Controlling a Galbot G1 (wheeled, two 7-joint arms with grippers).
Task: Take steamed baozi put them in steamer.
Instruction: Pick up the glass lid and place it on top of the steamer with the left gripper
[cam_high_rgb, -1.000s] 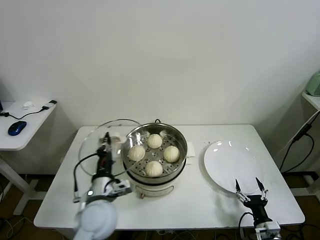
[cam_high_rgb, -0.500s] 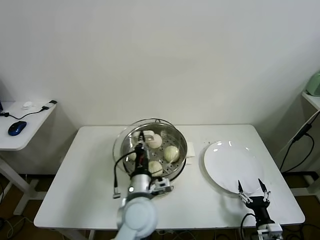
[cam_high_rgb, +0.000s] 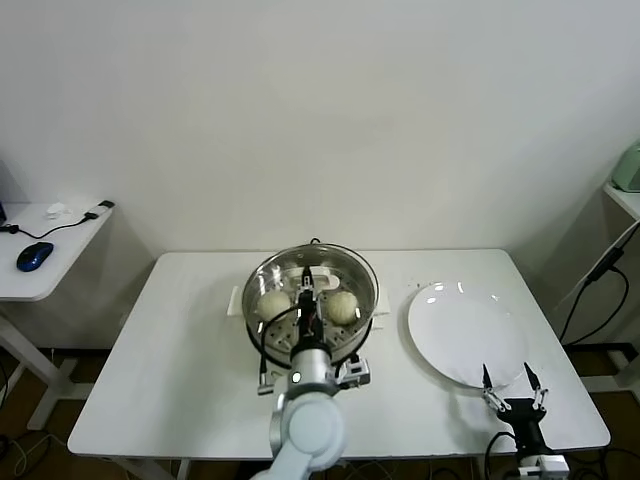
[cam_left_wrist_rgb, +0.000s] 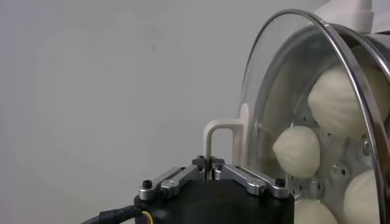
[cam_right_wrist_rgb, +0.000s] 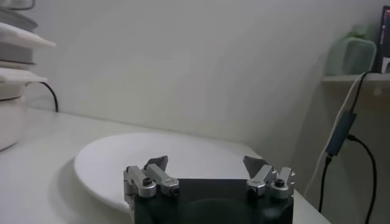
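Note:
The steamer (cam_high_rgb: 366, 322) stands at the table's middle with several steamed baozi (cam_high_rgb: 274, 301) inside. My left gripper (cam_high_rgb: 309, 297) is shut on the thin white plastic handle (cam_left_wrist_rgb: 218, 130) of the round glass lid (cam_high_rgb: 345, 271) and holds the lid over the steamer's mouth. I cannot tell whether the lid rests on the rim. In the left wrist view the baozi (cam_left_wrist_rgb: 297, 151) show through the lid (cam_left_wrist_rgb: 286, 73), and my left gripper (cam_left_wrist_rgb: 210, 163) pinches the handle. My right gripper (cam_high_rgb: 507, 373) is open and empty, low at the table's front right; it also shows in the right wrist view (cam_right_wrist_rgb: 205, 163).
A flat white plate (cam_high_rgb: 465, 330) lies right of the steamer, just beyond my right gripper, and shows in the right wrist view (cam_right_wrist_rgb: 109, 167). A side desk (cam_high_rgb: 55, 250) with a blue mouse stands at the far left. Cables hang at the right.
My left gripper has carried the glass lid from the table left of the steamer rightwards until it sits over the steamer. My right gripper has drawn back slightly towards the front edge.

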